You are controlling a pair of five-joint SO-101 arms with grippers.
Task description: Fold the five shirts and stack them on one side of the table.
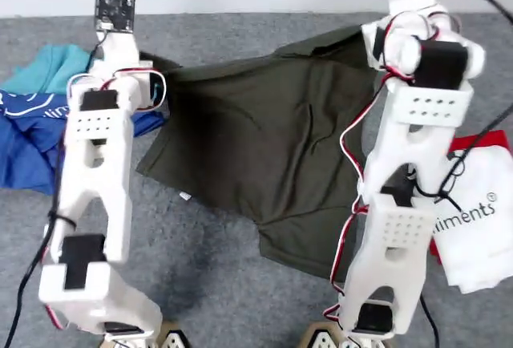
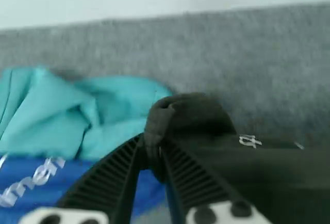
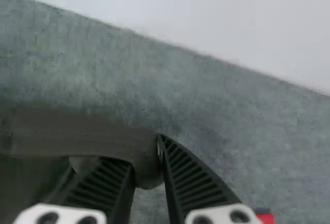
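Note:
A dark olive shirt (image 1: 264,147) is spread over the middle of the grey table, lifted along its far edge. My left gripper (image 2: 154,149) is shut on its far left corner (image 2: 185,118). At the far right, my right gripper (image 3: 149,164) is shut on the shirt's other far corner (image 3: 77,136). Teal (image 1: 52,67) and blue (image 1: 24,135) shirts lie crumpled at the left edge. A white shirt (image 1: 481,224) over a red one (image 1: 485,141) rests at the right edge.
The grey carpeted table (image 1: 208,284) meets a pale wall at the back. Both white arms (image 1: 96,196) stretch from the near edge toward the far side. Bare carpet shows in front of the olive shirt.

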